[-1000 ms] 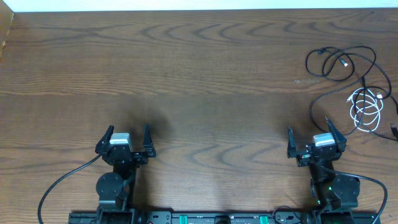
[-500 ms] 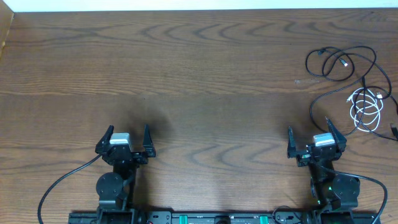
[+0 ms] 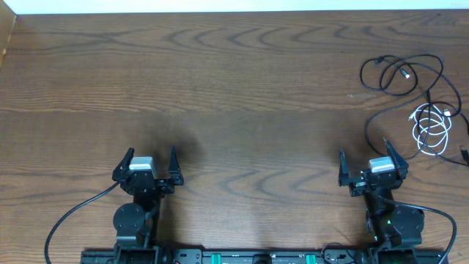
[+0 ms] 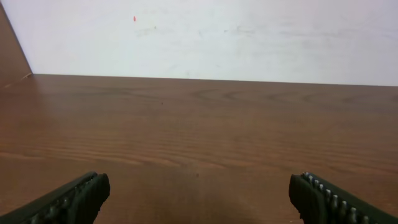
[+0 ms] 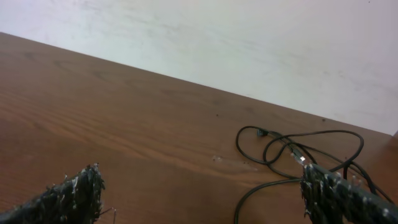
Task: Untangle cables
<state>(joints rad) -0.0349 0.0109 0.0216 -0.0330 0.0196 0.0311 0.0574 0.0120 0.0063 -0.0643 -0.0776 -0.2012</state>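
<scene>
You are looking down on a wide brown wooden counter (image 3: 234, 88), bare across most of its surface. Both arms sit at its near edge.

The left end effector (image 3: 152, 157) has its jaws spread wide with nothing between them. Its wrist view shows only wood and a pale wall (image 4: 199, 31) ahead. The right end effector (image 3: 366, 160) is equally wide and also holds nothing.

The cables lie at the far right of the counter, ahead of the right end effector and a little to its right, and well apart from the left one. The black cables (image 3: 401, 72) make loose overlapping loops farther back, with a strand curving toward the near edge. The white cable (image 3: 431, 126) is a small coil just nearer, and black strands appear to cross it. Neither end effector touches any cable.

Several things could go wrong from here:
- Closing on a crossing could pinch two strands and tighten the tangle.
- The thin cords lie flat on the wood and may slip from the jaws.
- The small plug ends may snag in a loop.
- The pile sits close to the right edge, so a hard pull could drag it off.
</scene>
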